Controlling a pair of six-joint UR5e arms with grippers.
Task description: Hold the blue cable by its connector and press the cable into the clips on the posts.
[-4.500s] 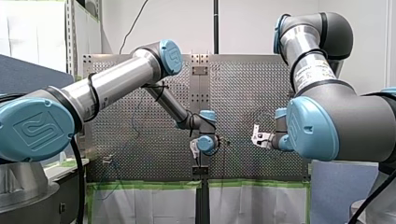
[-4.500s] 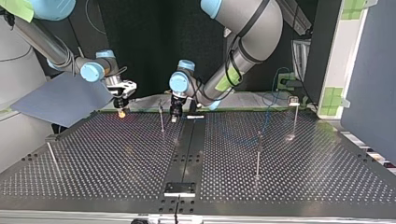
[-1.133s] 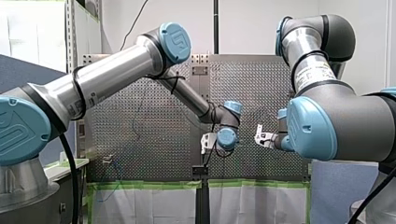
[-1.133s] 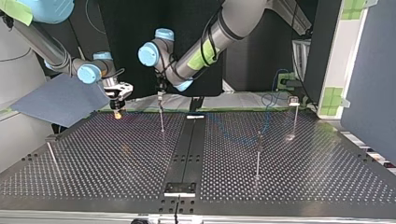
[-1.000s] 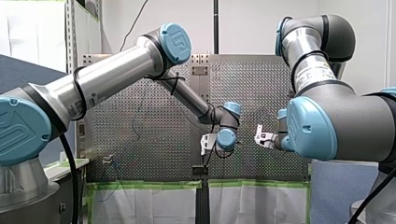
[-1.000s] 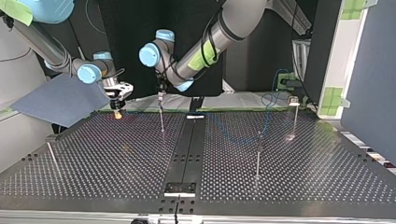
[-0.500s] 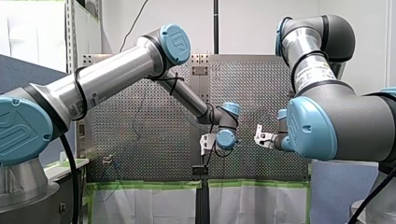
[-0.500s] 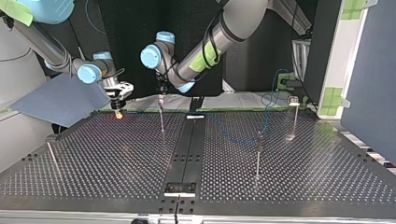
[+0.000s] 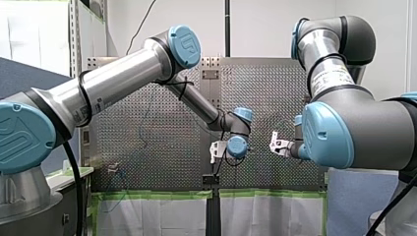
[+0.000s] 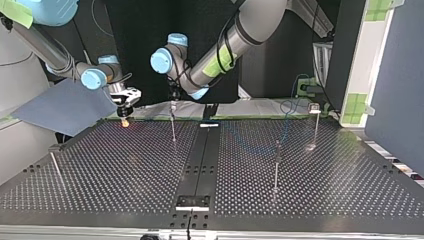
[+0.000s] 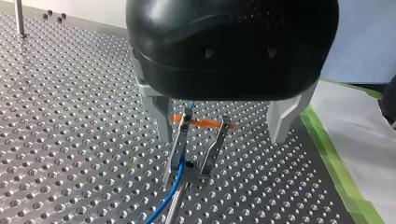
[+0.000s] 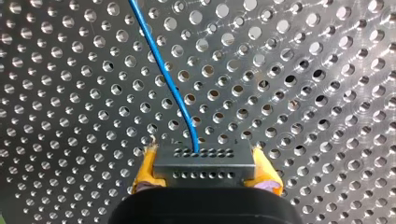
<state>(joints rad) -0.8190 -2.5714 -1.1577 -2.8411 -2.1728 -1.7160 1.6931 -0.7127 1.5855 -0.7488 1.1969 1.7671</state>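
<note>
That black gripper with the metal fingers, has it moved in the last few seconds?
Yes. In the top view my left gripper has moved toward the view's left, away from the dark centre strip, and now hangs over the thin metal post.

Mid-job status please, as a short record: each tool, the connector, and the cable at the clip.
Left tool: open, fingers astride the clip on its post
Right tool: shut on the connector, yellow pads on either side
Blue cable: leaves the connector over the table; at the clip it runs along one prong
Seated in clip: cannot tell
</note>
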